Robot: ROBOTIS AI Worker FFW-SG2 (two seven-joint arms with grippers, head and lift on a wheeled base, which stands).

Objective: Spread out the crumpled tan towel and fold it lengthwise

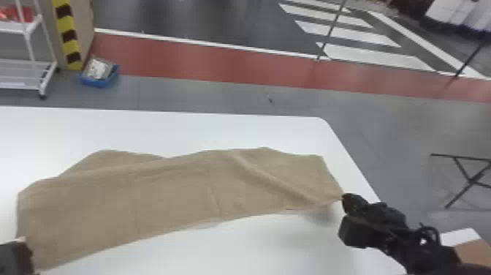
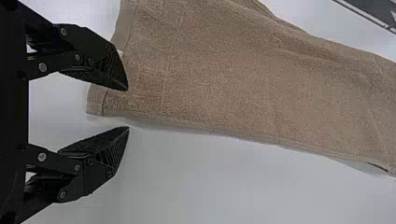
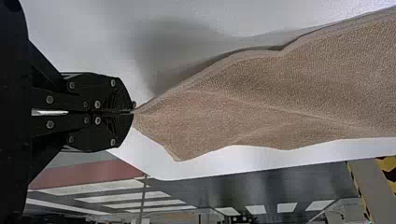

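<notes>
the tan towel [image 1: 164,193], on the table [image 1: 219,128], should handle light, soft and limp, best held by its hemmed corners. the right gripper [image 3: 133,111] pinches one in closed jaws; the left gripper [image 2: 128,108] has open jaws near another.

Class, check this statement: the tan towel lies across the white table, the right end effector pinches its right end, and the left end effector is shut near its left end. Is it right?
Not quite: the left wrist view shows the left end effector open near the tan towel's left end, not shut. The rest stands.
</notes>
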